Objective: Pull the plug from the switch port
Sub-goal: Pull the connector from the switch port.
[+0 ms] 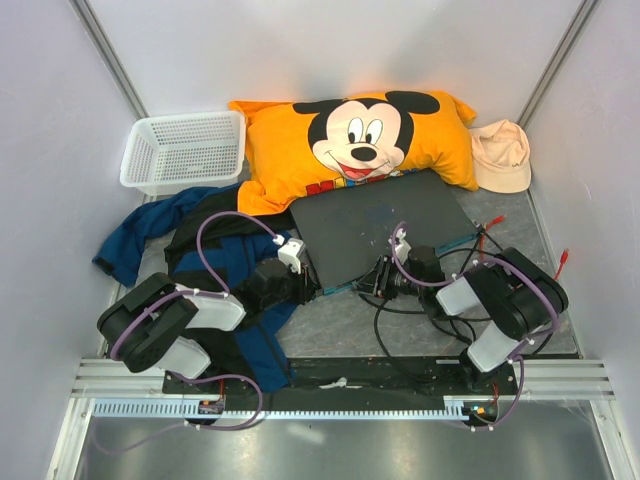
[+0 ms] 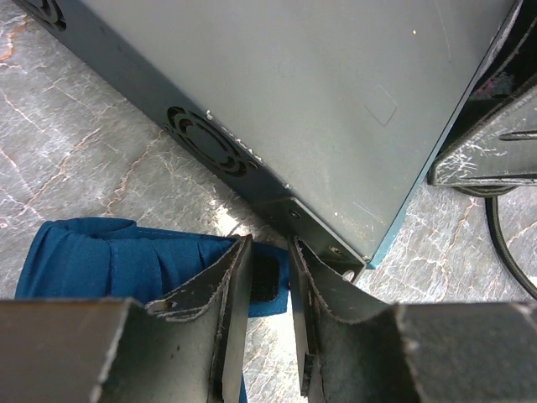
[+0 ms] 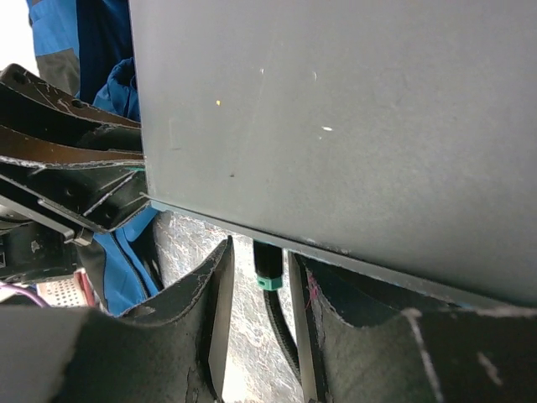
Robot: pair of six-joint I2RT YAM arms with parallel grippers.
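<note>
The switch (image 1: pixel 380 225) is a flat dark grey box lying in the middle of the table, its socket edge towards the arms. In the right wrist view a black plug with a green collar (image 3: pixel 268 267) sits in a port under the switch's edge (image 3: pixel 336 126), and its black cable runs down. My right gripper (image 3: pixel 260 250) is open with a finger on each side of the plug, which is closer to the right finger. My left gripper (image 2: pixel 270 243) is narrowly open and empty at the switch's near-left corner (image 2: pixel 336 252), above blue cloth. Both grippers show from above: the left (image 1: pixel 308 288) and the right (image 1: pixel 368 280).
An orange Mickey Mouse pillow (image 1: pixel 350 140) lies behind the switch and overlaps its far edge. A white basket (image 1: pixel 185 150) stands back left and a beige cap (image 1: pixel 500 155) back right. Blue clothing (image 1: pixel 200 240) lies left. Loose black cables (image 1: pixel 470 255) coil on the right.
</note>
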